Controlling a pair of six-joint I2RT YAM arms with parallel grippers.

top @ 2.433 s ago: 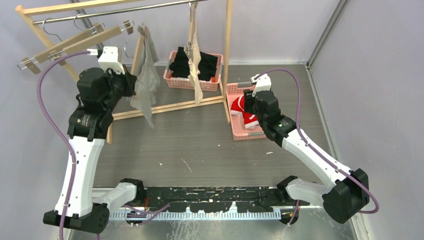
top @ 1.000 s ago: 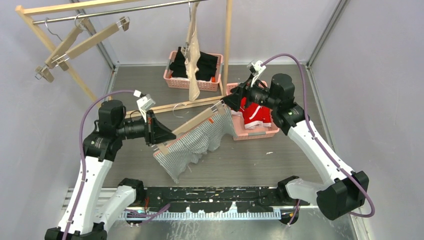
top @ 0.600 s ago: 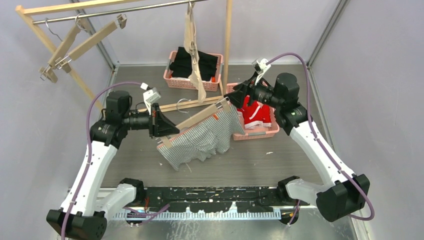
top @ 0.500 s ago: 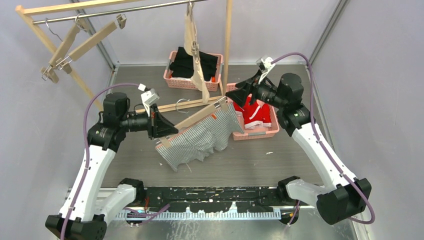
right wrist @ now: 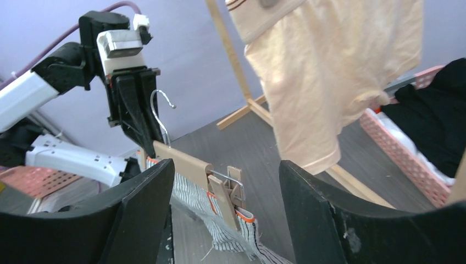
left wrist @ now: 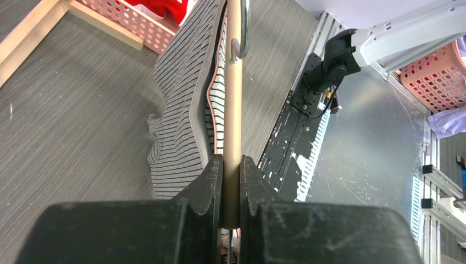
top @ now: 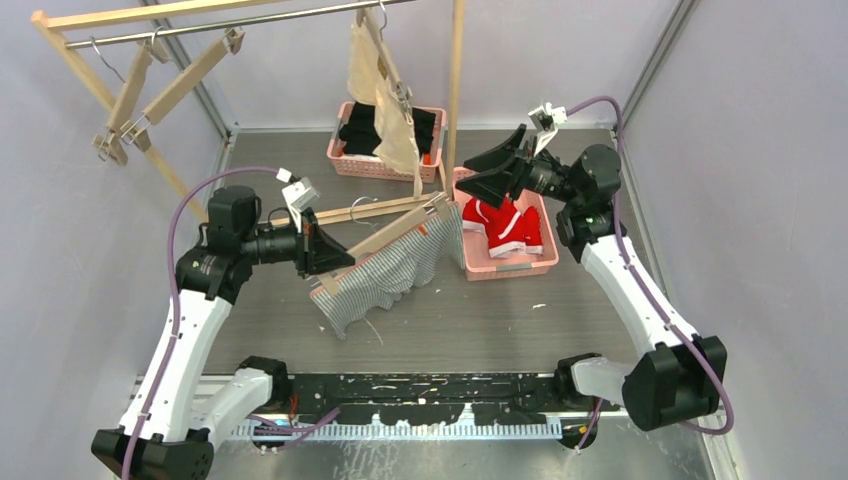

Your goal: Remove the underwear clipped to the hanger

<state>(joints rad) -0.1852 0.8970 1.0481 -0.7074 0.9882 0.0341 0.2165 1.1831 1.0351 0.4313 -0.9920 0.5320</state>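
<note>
Left claw (left wrist: pixel 231 163) clamped on wooden hanger (top: pixel 385 238), held slantwise over tabletop (top: pixel 560 330). Striped underwear (top: pixel 385 282) hangs from it; the far clip seems to grip the cloth, but the view is poor. Right claw (top: pixel 472 178) apart, empty, near hanger's far end. Red underwear (top: pixel 500 225) in pink basket (top: pixel 546 262); beige underwear (top: pixel 390 110) hangs on rack (top: pixel 456 100).

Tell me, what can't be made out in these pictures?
Left wrist view: the hanger's near end, hidden between the left pincer's fingers.
Left wrist view: the hook's top, cut off by the upper edge.
Right wrist view: most of the striped underwear, cut off by the bottom edge.
Top view: part of the black clothes, hidden behind the beige underwear.
</note>
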